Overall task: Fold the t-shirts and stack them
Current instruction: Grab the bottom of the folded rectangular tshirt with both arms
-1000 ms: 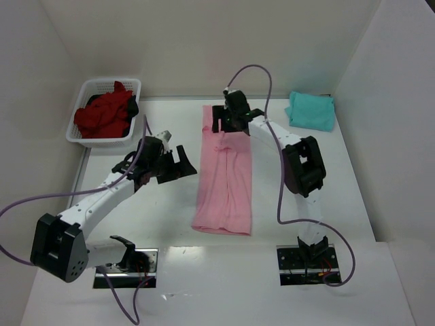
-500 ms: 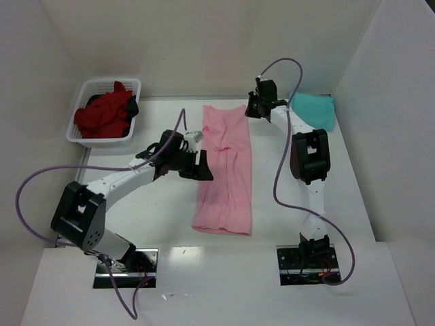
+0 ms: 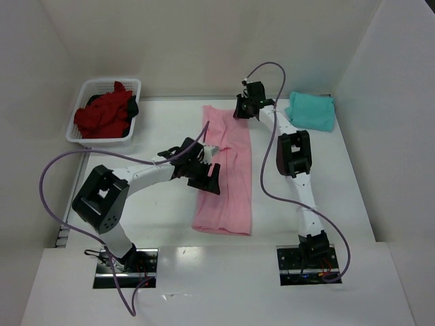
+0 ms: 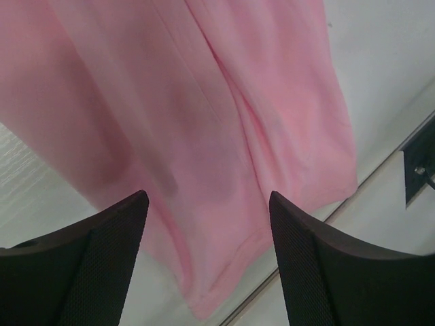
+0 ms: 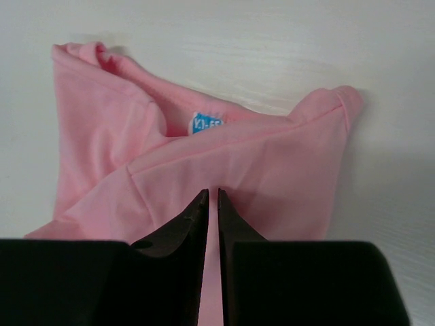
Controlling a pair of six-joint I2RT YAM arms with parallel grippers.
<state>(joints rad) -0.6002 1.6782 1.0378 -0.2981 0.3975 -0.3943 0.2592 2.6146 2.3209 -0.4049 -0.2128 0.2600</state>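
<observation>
A light pink t-shirt [image 3: 229,200] lies in a long narrow strip down the middle of the table. My right gripper [image 3: 243,111] sits at its far right corner by the collar. In the right wrist view that gripper [image 5: 211,193] is shut on a pinch of the pink t-shirt [image 5: 285,163], near its blue label. My left gripper [image 3: 209,178] hovers over the strip's left edge at mid length. It stands open [image 4: 207,198] above the pink cloth [image 4: 204,102], gripping nothing. A folded teal t-shirt [image 3: 311,111] lies at the far right. Dark red t-shirts [image 3: 102,117] are heaped in the basket.
The white lattice basket [image 3: 102,140] stands at the far left corner. White walls close in the table on the left, back and right. Purple cables loop off both arms. The table's near edge [image 4: 380,183] runs just past the shirt's hem.
My left arm has swung right until its gripper is over the pink shirt's left edge. My right gripper has shifted along the shirt's far end and shut on the cloth.
</observation>
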